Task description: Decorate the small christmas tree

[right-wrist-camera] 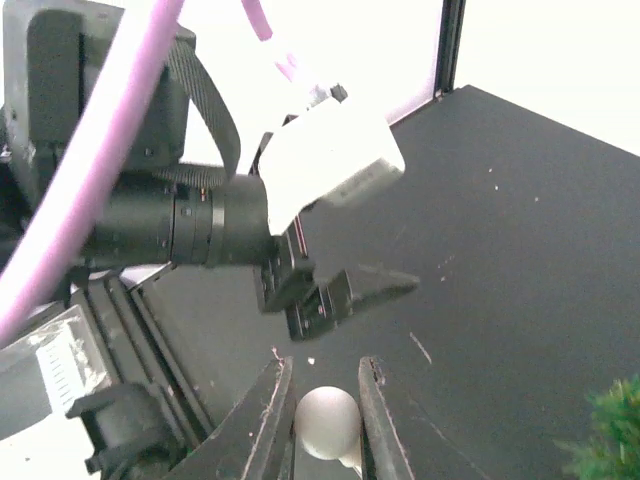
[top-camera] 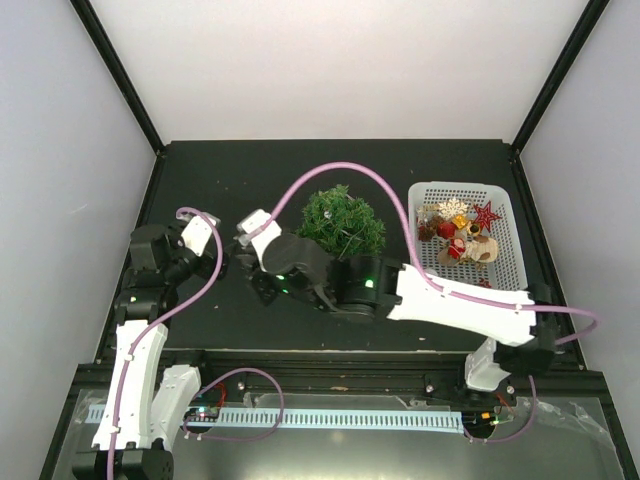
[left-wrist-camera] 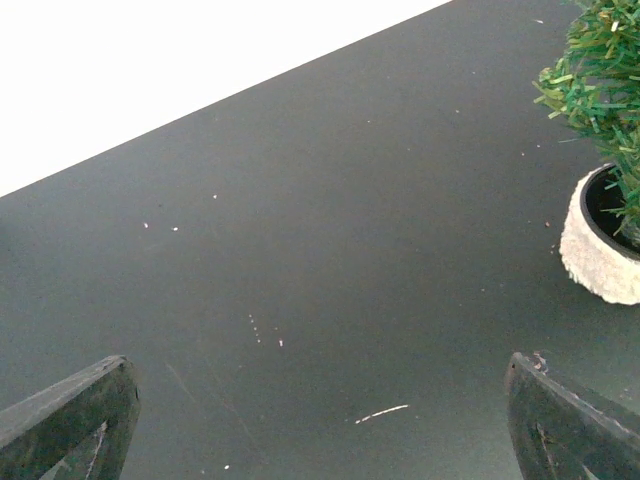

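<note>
The small christmas tree (top-camera: 342, 222) stands mid-table, dark green and bushy. Its white pot (left-wrist-camera: 595, 255) and branch tips (left-wrist-camera: 600, 80) show at the right edge of the left wrist view, and a few tips (right-wrist-camera: 610, 440) in the right wrist view. My right gripper (right-wrist-camera: 323, 365) is shut on a white ball ornament (right-wrist-camera: 328, 420), held low over the table left of the tree. In the top view it (top-camera: 245, 252) reaches across, close to my left gripper (top-camera: 220, 260). My left gripper (left-wrist-camera: 315, 400) is open and empty over bare table, and its finger (right-wrist-camera: 370, 285) shows just beyond the ball.
A white mesh basket (top-camera: 505, 250) with several ornaments, red, gold and white, stands right of the tree. The right arm (top-camera: 450, 300) lies across the front of the table. Pink cables (top-camera: 340, 175) arch over the tree. White walls enclose the black table.
</note>
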